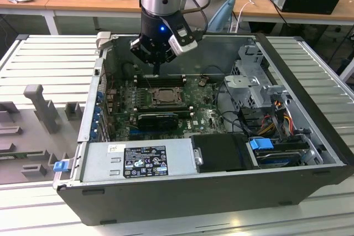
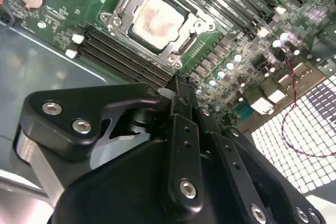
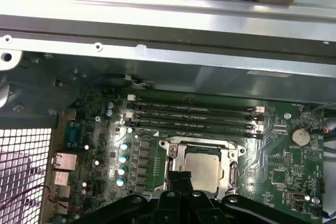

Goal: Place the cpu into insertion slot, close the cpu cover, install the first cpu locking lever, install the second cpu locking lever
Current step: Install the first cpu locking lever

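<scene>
While the cpu (image 2: 157,22) sits flat in the insertion slot (image 3: 177,153) on the green motherboard (image 3: 294,166), its pale silver-grey top shows through the big opening of the cpu cover (image 2: 195,20), which lies closed around it. Memory slots (image 3: 194,116) run just beside one edge of the socket; more black memory slots lie near the opposite edge in the exterior view. Open room remains above the socket inside the computer case (image 1: 298,181), whose walls stand well apart from it. From above, the arm hangs vertically, and the gripper (image 2: 178,85) points its fingers, pressed together, just beside the socket's edge, holding nothing
</scene>
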Robot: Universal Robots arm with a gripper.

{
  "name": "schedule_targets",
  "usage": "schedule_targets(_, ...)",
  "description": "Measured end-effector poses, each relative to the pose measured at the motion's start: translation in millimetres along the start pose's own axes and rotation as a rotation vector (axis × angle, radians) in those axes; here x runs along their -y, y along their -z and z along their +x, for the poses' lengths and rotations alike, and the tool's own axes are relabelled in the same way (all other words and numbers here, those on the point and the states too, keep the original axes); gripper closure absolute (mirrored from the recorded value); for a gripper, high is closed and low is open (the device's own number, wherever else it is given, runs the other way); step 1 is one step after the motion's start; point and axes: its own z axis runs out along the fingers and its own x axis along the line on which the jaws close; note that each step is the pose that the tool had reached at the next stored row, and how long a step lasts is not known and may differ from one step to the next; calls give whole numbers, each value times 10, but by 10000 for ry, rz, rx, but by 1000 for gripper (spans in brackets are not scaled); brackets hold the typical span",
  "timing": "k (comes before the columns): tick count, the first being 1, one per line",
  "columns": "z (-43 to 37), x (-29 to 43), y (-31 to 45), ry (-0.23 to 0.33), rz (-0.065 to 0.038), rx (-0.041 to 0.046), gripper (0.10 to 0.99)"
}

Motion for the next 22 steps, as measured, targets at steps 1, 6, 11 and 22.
schedule_targets(1,16,-1,-1,0,-3,0,980)
schedule_targets(6,49,-3,-7,1,-16,0,980)
schedule_targets(11,61,-4,-12,3,-24,1,980)
schedule_targets(22,106,-6,-28,3,-53,4,980)
